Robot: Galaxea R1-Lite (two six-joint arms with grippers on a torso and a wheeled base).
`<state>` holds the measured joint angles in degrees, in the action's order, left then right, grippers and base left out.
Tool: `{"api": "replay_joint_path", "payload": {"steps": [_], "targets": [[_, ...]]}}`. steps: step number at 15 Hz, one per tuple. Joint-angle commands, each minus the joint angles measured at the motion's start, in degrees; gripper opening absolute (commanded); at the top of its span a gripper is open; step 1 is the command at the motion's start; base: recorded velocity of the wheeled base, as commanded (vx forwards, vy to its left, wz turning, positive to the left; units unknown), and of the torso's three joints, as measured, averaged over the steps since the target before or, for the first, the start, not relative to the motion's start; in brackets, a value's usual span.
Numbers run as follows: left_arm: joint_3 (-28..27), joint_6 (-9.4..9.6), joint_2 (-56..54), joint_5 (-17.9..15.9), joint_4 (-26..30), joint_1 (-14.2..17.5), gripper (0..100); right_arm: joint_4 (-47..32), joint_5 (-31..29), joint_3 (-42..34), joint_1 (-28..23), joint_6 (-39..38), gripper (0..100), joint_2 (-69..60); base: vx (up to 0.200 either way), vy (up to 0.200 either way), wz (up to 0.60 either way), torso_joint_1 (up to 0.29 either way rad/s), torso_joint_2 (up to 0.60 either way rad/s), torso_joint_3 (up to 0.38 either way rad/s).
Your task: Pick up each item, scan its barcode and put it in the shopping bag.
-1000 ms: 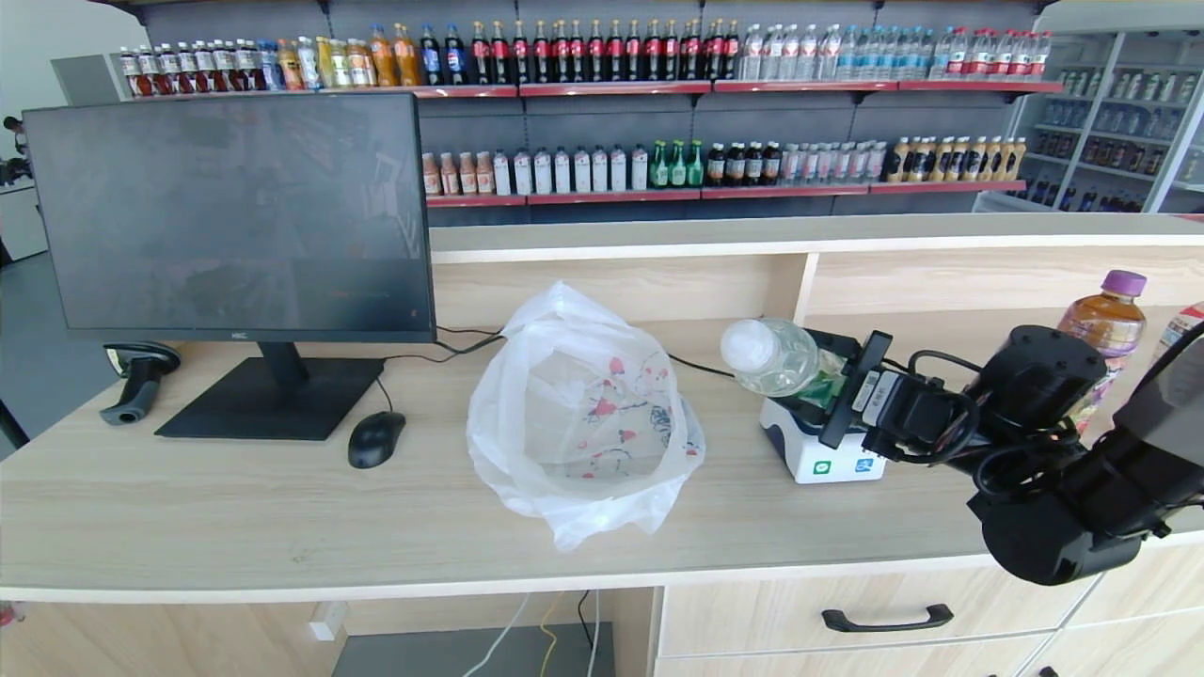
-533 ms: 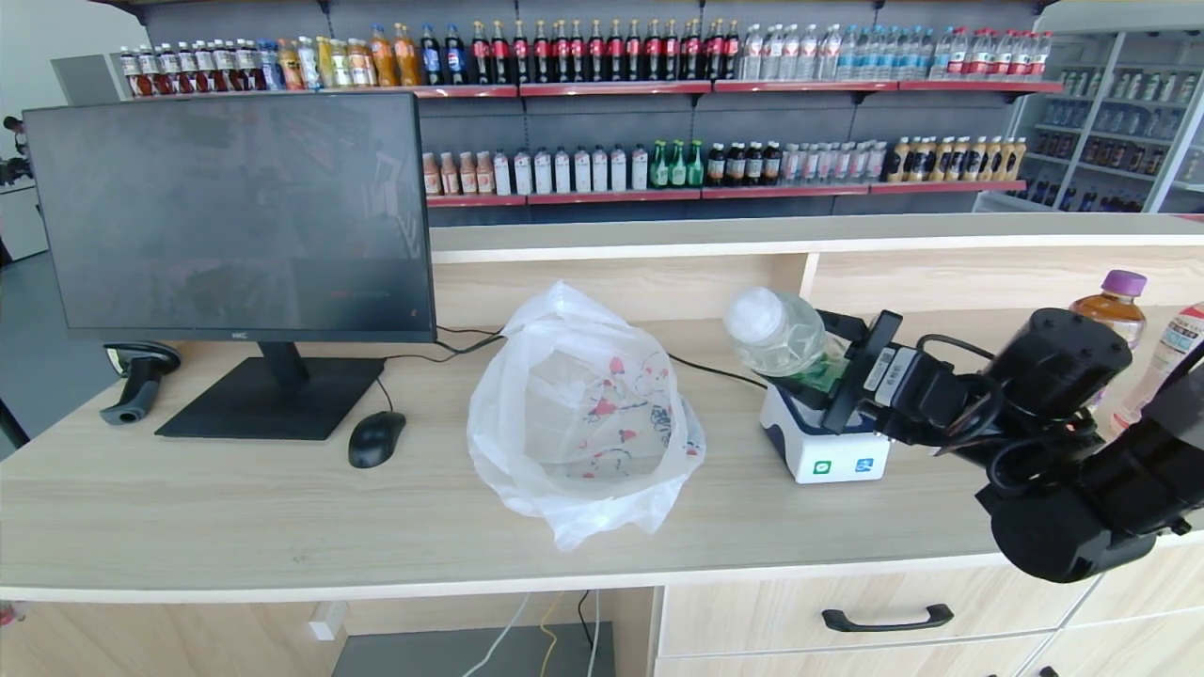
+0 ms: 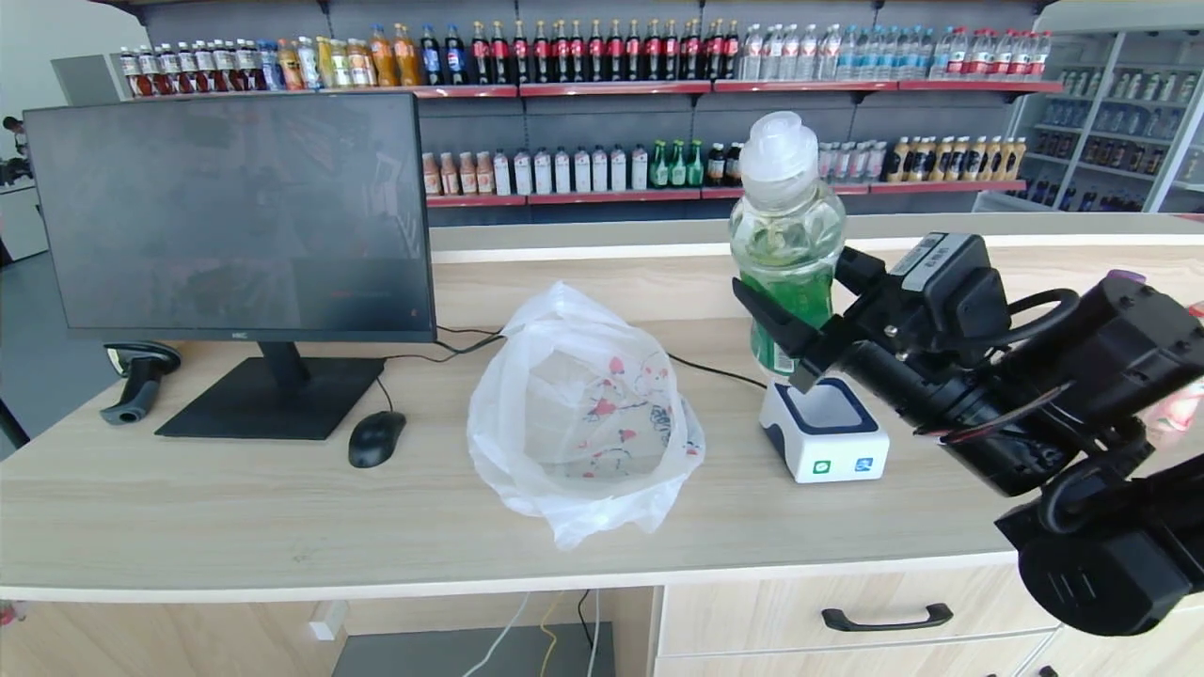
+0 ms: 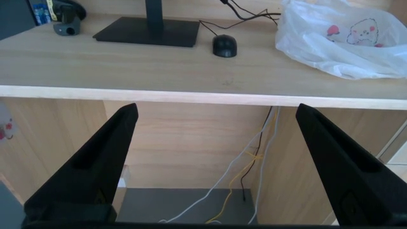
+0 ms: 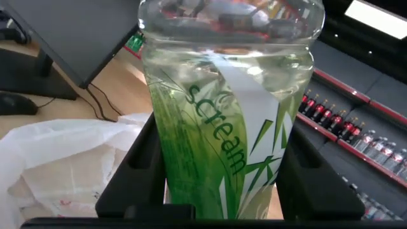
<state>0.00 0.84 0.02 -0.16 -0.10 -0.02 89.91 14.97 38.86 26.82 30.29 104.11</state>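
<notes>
Your right gripper [image 3: 809, 303] clamps the green-labelled bottle [image 3: 788, 235] upright above the white scanner [image 3: 824, 442], which sits on the counter [image 3: 235, 508] just to the right of the open shopping bag [image 3: 578, 414]. Your left gripper [image 4: 216, 111] hangs below the counter's edge, fingers spread wide.

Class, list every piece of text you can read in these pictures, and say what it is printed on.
"scream": on the green label of the bottle in the right end effector.
Logo on the monitor, icons on the scanner, labels of the shelf bottles: too small to read.
</notes>
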Motion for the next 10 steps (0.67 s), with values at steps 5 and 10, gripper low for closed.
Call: {"api": "replay_joint_path", "payload": {"steps": [5,10], "targets": [[0.00,0.04,-0.02,-0.02,0.01,0.02,100,0.09,-1.00,-3.18,0.69,-16.49,0,-4.00,0.000,0.000,0.00,0.000,0.00,0.000],[0.00,-0.14,-0.02,-0.02,0.01,0.02,100,0.09,-1.35,-9.33,-1.07,-23.61,0,-4.35,0.000,0.000,0.00,0.000,0.00,0.000]]}}
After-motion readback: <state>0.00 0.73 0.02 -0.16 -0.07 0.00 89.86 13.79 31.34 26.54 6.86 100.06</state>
